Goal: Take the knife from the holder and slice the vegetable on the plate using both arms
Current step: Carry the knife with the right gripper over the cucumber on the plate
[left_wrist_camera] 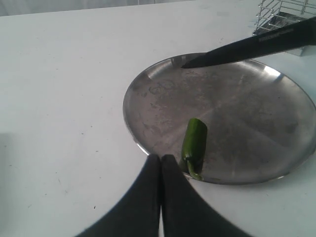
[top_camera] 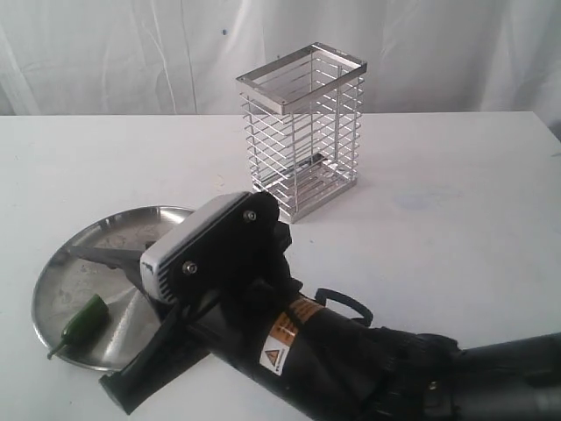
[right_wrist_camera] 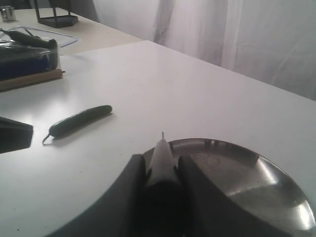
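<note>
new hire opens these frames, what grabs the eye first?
The right gripper clamped on the black knife, its blade over the steel plate. Next, the small green chili lying near the plate's rim, close by the shut left gripper. The wire holder stands empty farther back.

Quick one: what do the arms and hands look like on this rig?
Right arm: matte black, rounded links, a yellow-and-white warning sticker, a black cable loop, and a light grey camera block on a black screwed plate. Left hand and right hand: plain black tapered fingers.
</note>
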`<state>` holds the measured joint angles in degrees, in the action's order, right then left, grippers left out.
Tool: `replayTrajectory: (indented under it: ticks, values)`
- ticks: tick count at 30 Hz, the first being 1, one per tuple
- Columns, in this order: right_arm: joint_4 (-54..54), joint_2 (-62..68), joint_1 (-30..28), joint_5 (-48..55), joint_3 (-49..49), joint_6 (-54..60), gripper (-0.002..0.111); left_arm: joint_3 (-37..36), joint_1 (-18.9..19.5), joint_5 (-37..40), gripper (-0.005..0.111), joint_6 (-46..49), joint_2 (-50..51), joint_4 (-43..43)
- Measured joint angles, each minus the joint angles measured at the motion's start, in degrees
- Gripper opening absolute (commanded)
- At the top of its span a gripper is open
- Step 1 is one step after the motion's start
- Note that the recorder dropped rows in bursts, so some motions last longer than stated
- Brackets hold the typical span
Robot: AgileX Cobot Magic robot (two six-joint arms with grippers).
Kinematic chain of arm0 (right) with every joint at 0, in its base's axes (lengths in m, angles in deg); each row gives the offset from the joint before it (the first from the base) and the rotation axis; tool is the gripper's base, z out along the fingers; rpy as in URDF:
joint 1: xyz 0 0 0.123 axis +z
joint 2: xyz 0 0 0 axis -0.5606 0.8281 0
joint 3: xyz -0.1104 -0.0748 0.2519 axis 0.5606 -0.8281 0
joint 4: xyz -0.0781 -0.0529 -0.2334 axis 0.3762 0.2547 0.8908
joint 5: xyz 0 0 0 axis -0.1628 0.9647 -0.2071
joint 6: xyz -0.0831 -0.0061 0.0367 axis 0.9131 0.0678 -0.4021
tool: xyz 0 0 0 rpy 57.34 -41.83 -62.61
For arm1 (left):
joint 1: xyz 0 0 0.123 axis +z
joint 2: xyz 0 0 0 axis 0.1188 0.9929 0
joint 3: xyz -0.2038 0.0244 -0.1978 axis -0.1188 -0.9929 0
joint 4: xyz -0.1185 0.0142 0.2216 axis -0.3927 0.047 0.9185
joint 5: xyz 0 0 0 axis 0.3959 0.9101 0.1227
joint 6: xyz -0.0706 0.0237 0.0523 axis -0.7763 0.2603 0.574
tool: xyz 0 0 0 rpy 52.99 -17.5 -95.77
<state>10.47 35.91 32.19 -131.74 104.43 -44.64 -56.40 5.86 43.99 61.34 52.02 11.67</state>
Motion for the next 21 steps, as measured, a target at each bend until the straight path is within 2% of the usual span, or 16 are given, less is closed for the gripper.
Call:
replayTrajectory:
  ticks: [7,21]
  values:
    - [-2.7,4.4,0.3,-4.3,0.0,-0.1,0.000,0.0,0.0,0.0,0.000,0.0,0.0,0.0]
    - [-0.8,8.2,1.1,-4.5,0.0,-0.8,0.000,0.0,0.0,0.0,0.000,0.0,0.0,0.0]
